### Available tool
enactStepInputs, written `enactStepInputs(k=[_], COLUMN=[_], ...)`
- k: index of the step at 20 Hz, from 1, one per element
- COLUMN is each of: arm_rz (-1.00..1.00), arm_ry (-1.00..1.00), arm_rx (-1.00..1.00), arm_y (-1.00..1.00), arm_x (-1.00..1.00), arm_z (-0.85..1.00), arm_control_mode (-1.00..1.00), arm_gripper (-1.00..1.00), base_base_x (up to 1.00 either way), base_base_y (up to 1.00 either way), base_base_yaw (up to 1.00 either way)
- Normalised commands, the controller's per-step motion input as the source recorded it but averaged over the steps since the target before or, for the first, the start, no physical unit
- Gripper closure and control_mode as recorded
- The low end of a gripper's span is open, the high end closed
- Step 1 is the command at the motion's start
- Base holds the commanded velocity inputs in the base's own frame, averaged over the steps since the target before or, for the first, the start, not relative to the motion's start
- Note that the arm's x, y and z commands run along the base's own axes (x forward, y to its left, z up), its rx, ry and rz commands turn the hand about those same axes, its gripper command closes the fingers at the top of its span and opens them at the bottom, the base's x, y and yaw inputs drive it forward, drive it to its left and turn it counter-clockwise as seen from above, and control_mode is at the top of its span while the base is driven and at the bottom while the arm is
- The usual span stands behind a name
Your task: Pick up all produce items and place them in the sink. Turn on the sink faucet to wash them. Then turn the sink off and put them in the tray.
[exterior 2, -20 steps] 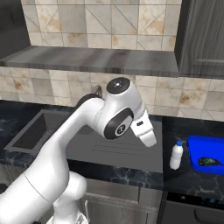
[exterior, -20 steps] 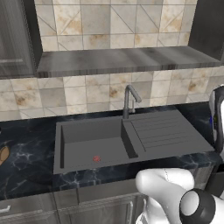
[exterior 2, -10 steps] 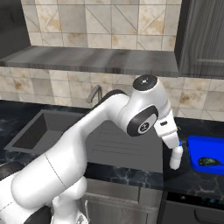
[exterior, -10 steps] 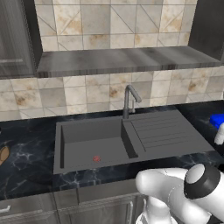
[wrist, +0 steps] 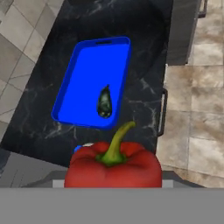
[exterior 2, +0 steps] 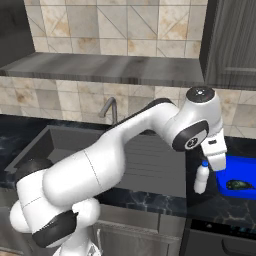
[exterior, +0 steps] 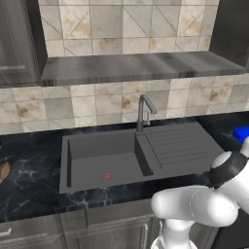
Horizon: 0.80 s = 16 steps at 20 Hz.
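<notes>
A bright red pepper (wrist: 113,166) with a green stem fills the bottom of the hand view, and my gripper (exterior 2: 218,164) is shut on it; the pepper hides the fingertips. Below and ahead lies the blue tray (wrist: 89,83) on the dark counter, with the dark green-black oval produce item (wrist: 104,102) lying in it. In the right base view my hand hangs at the left end of the tray (exterior 2: 243,172), where the dark oval (exterior 2: 239,185) also shows. The grey sink (exterior: 99,158) and its faucet (exterior: 144,110) stand far to the left.
A small white bottle (exterior 2: 200,177) stands on the counter just left of the tray, under my hand. A tan-brown oblong item (exterior: 4,171) lies at the counter's far left. A ribbed drainboard (exterior: 177,146) lies right of the basin. A shelf and wall cabinets hang above.
My arm has swung to the right, from over the drainboard to the tray's left end beside the white bottle. The grip has not changed.
</notes>
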Motion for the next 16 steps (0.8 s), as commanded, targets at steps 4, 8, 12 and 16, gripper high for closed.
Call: enactStepInputs(k=[4,8,12,16], arm_rz=[-0.07,-0.04,-0.01,0.0], arm_ry=[0.05,0.02,0.0,0.03], arm_rx=[0.04,0.0,0.02,0.08], arm_y=[-0.46,-0.32,-0.29,-0.36], arm_x=[0.51,0.47,0.32,0.28], arm_z=[-0.35,-0.45,-0.37,-0.3], arm_control_mode=[-1.0,-1.0,-1.0,-1.0], arm_gripper=[1.0,1.0,1.0,1.0], base_base_x=[0.0,0.0,0.0,0.0], base_base_y=[0.0,0.0,0.0,0.0], base_base_yaw=[0.0,0.0,0.0,0.0])
